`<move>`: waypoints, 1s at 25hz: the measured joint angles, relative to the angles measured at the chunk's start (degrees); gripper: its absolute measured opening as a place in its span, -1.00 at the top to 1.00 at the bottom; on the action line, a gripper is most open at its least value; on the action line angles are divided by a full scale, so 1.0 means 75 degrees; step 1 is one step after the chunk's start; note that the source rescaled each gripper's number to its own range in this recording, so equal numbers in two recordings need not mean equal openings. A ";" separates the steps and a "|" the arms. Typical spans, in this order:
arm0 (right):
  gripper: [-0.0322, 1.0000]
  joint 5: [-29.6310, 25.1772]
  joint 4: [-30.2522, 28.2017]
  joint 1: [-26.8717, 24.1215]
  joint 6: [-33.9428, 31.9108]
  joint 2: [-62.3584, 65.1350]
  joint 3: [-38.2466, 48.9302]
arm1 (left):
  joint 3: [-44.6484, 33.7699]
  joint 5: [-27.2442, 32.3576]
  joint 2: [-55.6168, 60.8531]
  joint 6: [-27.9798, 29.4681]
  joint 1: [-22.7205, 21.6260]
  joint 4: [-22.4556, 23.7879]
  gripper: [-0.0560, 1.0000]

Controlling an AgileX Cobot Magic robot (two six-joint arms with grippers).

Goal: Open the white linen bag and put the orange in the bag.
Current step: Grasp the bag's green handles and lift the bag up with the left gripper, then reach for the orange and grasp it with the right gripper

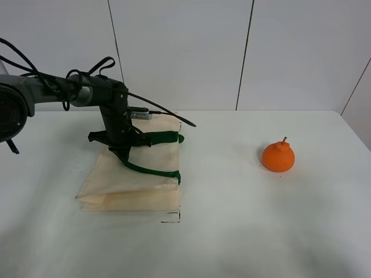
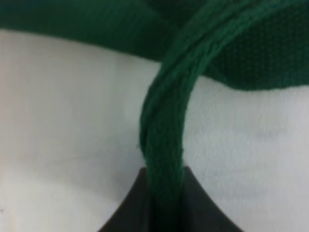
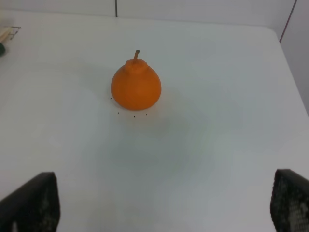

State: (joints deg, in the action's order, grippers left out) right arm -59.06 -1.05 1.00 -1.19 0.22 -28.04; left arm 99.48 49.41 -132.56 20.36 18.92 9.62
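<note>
The white linen bag [image 1: 130, 185] lies flat on the table at the left, with its dark green handles [image 1: 156, 138] on top. My left gripper [image 1: 122, 152] is down on the bag and shut on one green handle [image 2: 164, 130], which runs between its jaws above the cream cloth [image 2: 63, 111]. The orange [image 1: 278, 156] stands upright on the table at the right, well apart from the bag. In the right wrist view the orange [image 3: 136, 87] sits ahead of my right gripper [image 3: 164, 208], which is open and empty, its fingertips [image 3: 31, 203] wide apart. The right arm is outside the exterior high view.
The white table [image 1: 232, 231] ends at a white panelled wall behind. Small black corner marks [image 1: 172, 219] sit by the bag's near right corner. The left arm and its cables [image 1: 69, 87] reach in from the left above the bag.
</note>
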 joint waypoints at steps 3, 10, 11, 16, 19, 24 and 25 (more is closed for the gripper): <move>-1.00 0.0000 0.0000 0.0000 0.0000 0.0000 0.0000 | 0.0432 0.0567 0.0553 -0.0151 0.0000 0.0098 0.87; -1.00 0.0000 0.0000 0.0000 0.0000 0.0000 0.0000 | 0.2171 0.1948 0.1930 -0.0795 0.0007 0.0140 0.89; -1.00 0.0000 0.0000 0.0000 0.0000 0.0000 0.0000 | 0.2419 0.2095 0.2065 -0.0834 0.0007 0.0107 0.89; -1.00 0.0009 0.0000 0.0000 0.0000 -0.0424 0.0000 | 0.3101 0.2449 0.2784 -0.1188 0.0007 -0.0274 0.89; -1.00 0.0021 0.0046 0.0000 0.0000 -0.1704 -0.0062 | 0.3147 0.2456 0.3100 -0.1269 0.0007 -0.0383 0.89; -1.00 0.0682 0.0291 0.0000 0.0000 -0.4900 -0.0979 | 0.3147 0.2456 0.3316 -0.1295 0.0007 -0.0391 0.89; -1.00 0.0836 0.0304 0.0000 0.0000 -0.5510 -0.1285 | 0.3147 0.2456 0.3316 -0.1295 0.0007 -0.0398 0.89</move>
State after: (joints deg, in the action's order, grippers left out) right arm -52.79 1.23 1.00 -1.19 -41.11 -37.68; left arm 123.08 67.83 -107.68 10.65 18.97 6.64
